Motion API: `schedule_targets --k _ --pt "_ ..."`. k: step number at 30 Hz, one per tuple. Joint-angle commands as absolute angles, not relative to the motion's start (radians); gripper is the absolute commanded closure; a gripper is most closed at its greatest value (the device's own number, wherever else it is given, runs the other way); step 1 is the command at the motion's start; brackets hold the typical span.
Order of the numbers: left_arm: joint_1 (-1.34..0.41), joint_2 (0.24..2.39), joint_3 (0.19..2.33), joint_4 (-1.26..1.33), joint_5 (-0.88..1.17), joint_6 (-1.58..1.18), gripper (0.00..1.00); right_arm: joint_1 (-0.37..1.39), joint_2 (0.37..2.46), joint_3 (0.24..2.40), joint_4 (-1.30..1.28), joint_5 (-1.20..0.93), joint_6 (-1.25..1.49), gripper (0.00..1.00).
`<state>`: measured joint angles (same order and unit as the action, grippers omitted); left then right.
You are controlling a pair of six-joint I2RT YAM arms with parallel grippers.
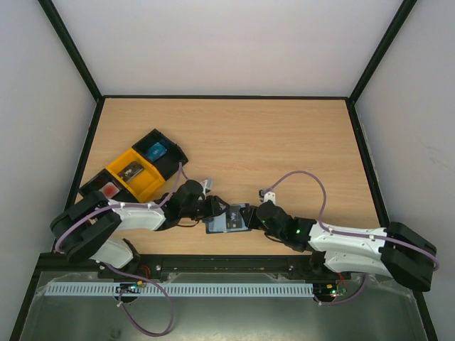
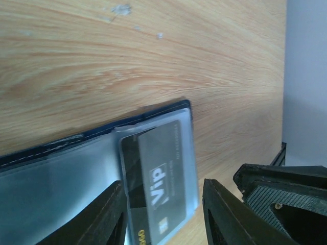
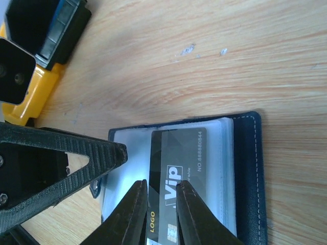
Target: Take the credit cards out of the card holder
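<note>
left gripper (image 2: 162,184) stands half open and empty, straddling the end of the open card holder (image 3: 249,173). between both grippers a dark credit card (image 3: 179,153), marked "vip" and "logo", sits in its clear sleeve. right gripper (image 3: 161,182) is nearly closed over it; i cannot tell if it grips. next, i'd guess: slide the card free.

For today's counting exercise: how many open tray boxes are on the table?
3, in a diagonal row at left: a black tray box farthest back, a yellow tray box mid-row, a second black tray box by the left arm. None seems hidden.
</note>
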<state>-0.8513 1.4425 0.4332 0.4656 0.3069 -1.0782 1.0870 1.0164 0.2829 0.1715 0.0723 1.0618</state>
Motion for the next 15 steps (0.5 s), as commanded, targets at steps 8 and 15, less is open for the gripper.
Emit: schedule_targets --k 8,15 --pt "-0.835 1.529 0.392 0.537 0.309 -1.053 0.58 1.073 1.173 0.281 0.278 0.043 1.052 0.83" --pt "-0.835 1.578 0.386 0.593 0.344 -1.065 0.58 1.071 1.237 0.250 0.306 0.020 1.059 0.83"
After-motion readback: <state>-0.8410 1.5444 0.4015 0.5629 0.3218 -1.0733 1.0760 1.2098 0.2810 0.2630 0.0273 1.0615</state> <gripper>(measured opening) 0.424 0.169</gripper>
